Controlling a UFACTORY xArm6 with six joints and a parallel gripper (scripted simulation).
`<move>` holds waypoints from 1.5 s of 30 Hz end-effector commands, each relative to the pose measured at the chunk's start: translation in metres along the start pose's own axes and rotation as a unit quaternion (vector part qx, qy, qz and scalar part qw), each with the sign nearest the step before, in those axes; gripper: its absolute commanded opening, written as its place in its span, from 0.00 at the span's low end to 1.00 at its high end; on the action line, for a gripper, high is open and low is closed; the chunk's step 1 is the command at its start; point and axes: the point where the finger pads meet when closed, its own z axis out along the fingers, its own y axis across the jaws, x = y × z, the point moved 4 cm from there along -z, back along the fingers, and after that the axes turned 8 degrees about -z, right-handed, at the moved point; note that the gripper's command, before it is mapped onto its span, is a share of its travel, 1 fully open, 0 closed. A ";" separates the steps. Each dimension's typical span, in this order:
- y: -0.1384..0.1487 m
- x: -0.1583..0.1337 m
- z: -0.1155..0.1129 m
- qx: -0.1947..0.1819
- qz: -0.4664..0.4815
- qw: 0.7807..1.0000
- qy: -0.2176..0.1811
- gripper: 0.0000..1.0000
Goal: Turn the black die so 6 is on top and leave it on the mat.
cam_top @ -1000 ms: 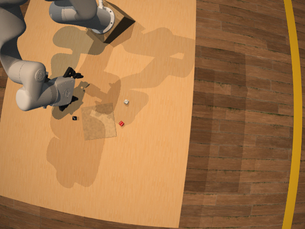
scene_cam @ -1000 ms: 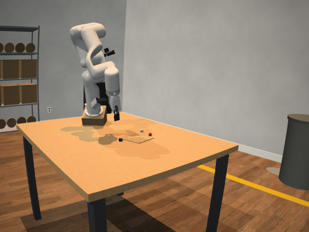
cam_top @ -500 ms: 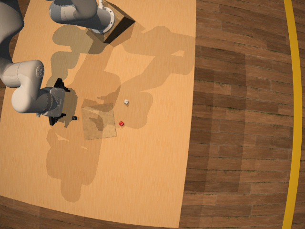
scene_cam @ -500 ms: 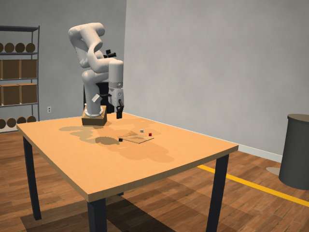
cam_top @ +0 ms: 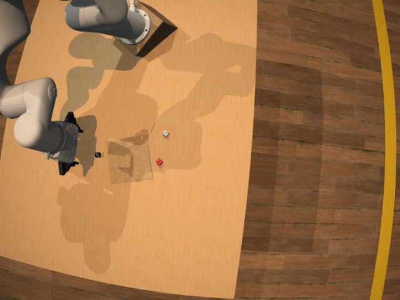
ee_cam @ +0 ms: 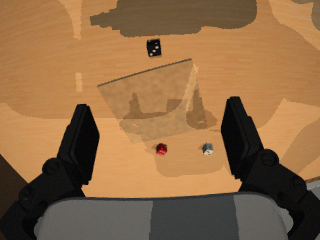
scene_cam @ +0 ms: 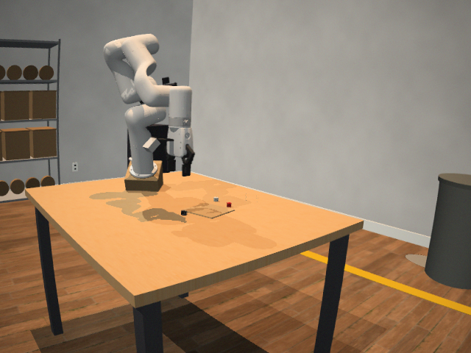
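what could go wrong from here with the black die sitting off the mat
1. The black die lies on the table just off the mat; it is small, so the open gripper, high above, may close off-centre and knock it away.
2. Dragging it across could catch the mat's edge and shift or fold it.
3. The red die and white die sit close to the mat's far side; an overshoot might bump them.

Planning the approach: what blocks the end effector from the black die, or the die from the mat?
Nothing visible. The open end effector hangs above the table; the black die lies alone just off the mat, and the red die and white die lie beyond the mat's far side.
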 end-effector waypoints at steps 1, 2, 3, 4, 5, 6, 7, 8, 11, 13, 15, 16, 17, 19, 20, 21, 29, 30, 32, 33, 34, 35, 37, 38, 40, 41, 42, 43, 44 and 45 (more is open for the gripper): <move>-0.002 0.001 -0.001 0.004 -0.001 1.000 0.003 1.00; -0.002 0.001 -0.001 0.004 -0.001 1.000 0.003 1.00; -0.002 0.001 -0.001 0.004 -0.001 1.000 0.003 1.00; -0.002 0.001 -0.001 0.004 -0.001 1.000 0.003 1.00; -0.002 0.001 -0.001 0.004 -0.001 1.000 0.003 1.00; -0.002 0.001 -0.001 0.004 -0.001 1.000 0.003 1.00; -0.002 0.001 -0.001 0.004 -0.001 1.000 0.003 1.00; -0.002 0.001 -0.001 0.004 -0.001 1.000 0.003 1.00; -0.002 0.001 -0.001 0.004 -0.001 1.000 0.003 1.00; -0.002 0.001 0.000 0.004 -0.001 1.000 0.003 1.00; -0.003 0.001 0.006 0.004 -0.001 1.000 0.003 1.00; -0.003 0.001 0.010 0.004 -0.001 1.000 0.003 1.00; -0.003 0.001 0.016 0.004 -0.001 1.000 0.003 1.00; -0.003 0.001 0.030 0.004 -0.001 1.000 0.003 1.00; -0.003 0.001 0.030 0.004 -0.001 1.000 0.003 1.00; -0.003 0.001 0.030 0.004 -0.001 1.000 0.003 1.00; -0.005 0.001 0.089 0.004 -0.001 1.000 0.003 1.00; -0.005 0.001 0.096 0.004 -0.001 1.000 0.003 1.00; -0.005 0.001 0.105 0.004 -0.001 1.000 0.003 1.00; -0.005 0.001 0.108 0.004 -0.001 1.000 0.003 1.00; -0.006 0.001 0.110 0.004 -0.001 1.000 0.003 1.00; -0.006 0.001 0.112 0.004 -0.001 1.000 0.003 1.00; -0.006 0.001 0.112 0.004 -0.001 1.000 0.003 1.00; -0.006 0.001 0.112 0.004 -0.001 1.000 0.003 1.00; -0.006 0.001 0.112 0.004 -0.001 1.000 0.003 1.00; -0.006 0.001 0.112 0.004 -0.001 1.000 0.003 1.00; -0.006 0.001 0.112 0.004 -0.001 1.000 0.003 1.00; -0.006 0.001 0.112 0.004 -0.001 1.000 0.003 1.00; -0.006 0.001 0.112 0.004 -0.001 1.000 0.003 1.00; -0.006 0.001 0.112 0.004 -0.001 1.000 0.003 1.00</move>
